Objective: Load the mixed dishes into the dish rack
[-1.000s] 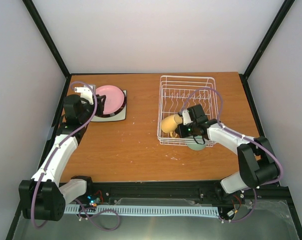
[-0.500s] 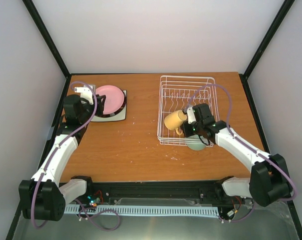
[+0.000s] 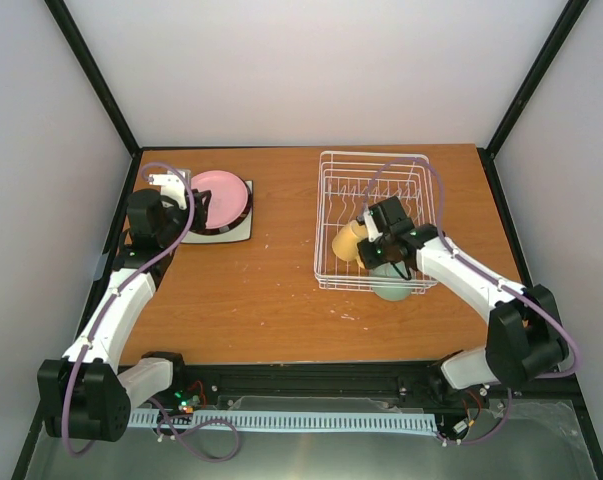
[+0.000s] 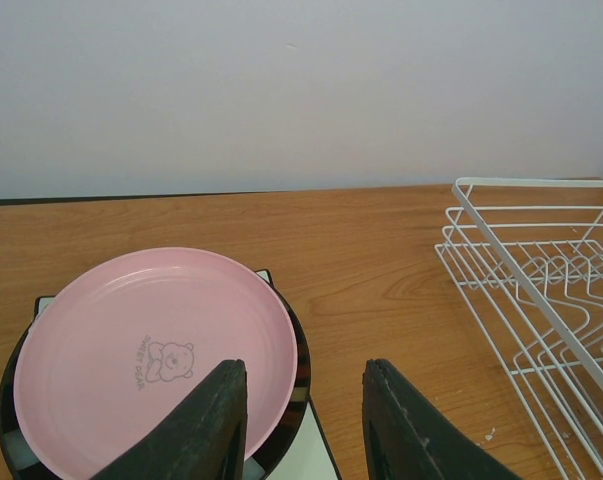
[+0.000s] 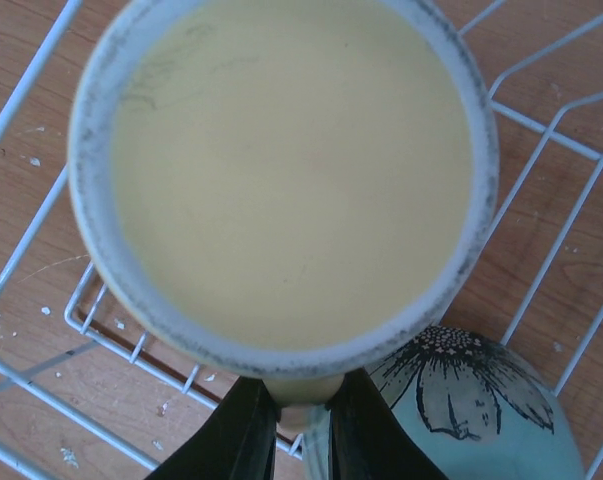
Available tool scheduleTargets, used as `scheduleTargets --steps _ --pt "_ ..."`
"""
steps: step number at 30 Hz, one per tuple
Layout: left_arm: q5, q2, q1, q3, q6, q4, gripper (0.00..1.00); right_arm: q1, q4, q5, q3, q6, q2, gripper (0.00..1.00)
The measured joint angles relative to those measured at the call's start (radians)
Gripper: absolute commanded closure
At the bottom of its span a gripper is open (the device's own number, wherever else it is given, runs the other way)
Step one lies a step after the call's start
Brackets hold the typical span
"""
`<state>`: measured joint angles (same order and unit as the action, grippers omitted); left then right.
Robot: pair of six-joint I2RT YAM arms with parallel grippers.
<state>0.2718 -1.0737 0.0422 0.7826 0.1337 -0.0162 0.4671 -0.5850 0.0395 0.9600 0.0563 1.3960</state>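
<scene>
Over the dish rack (image 3: 319, 200), right fingers (image 5: 243, 432) pinch pale yellow mug (image 3: 346, 242).

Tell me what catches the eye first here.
The yellow mug, pinched in the right gripper, hangs over the near-left part of the rack and fills the right wrist view. At the table's far left, a pink plate tops a stack, with the open left gripper at its edge.
</scene>
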Motion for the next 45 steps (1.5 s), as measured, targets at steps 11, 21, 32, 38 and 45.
scheduleTargets --steps 11,21,32,38,45 --pt "-0.006 0.000 0.000 0.000 -0.013 0.000 0.67 0.075 -0.070 -0.098 0.087 -0.027 0.096 0.97" --pt "-0.014 -0.005 0.000 0.000 -0.014 -0.003 0.67 0.090 -0.108 -0.156 0.105 -0.038 0.144 0.97" --pt "-0.017 -0.008 0.000 0.000 -0.018 -0.008 0.66 0.100 -0.108 -0.190 0.121 -0.034 0.161 0.61" --pt "-0.016 -0.034 -0.001 0.003 -0.018 -0.019 0.66 0.100 -0.101 -0.205 0.127 -0.022 0.161 0.54" --pt "0.007 -0.067 -0.025 0.052 -0.018 -0.068 0.66 0.100 -0.096 -0.211 0.126 -0.003 0.091 0.49"
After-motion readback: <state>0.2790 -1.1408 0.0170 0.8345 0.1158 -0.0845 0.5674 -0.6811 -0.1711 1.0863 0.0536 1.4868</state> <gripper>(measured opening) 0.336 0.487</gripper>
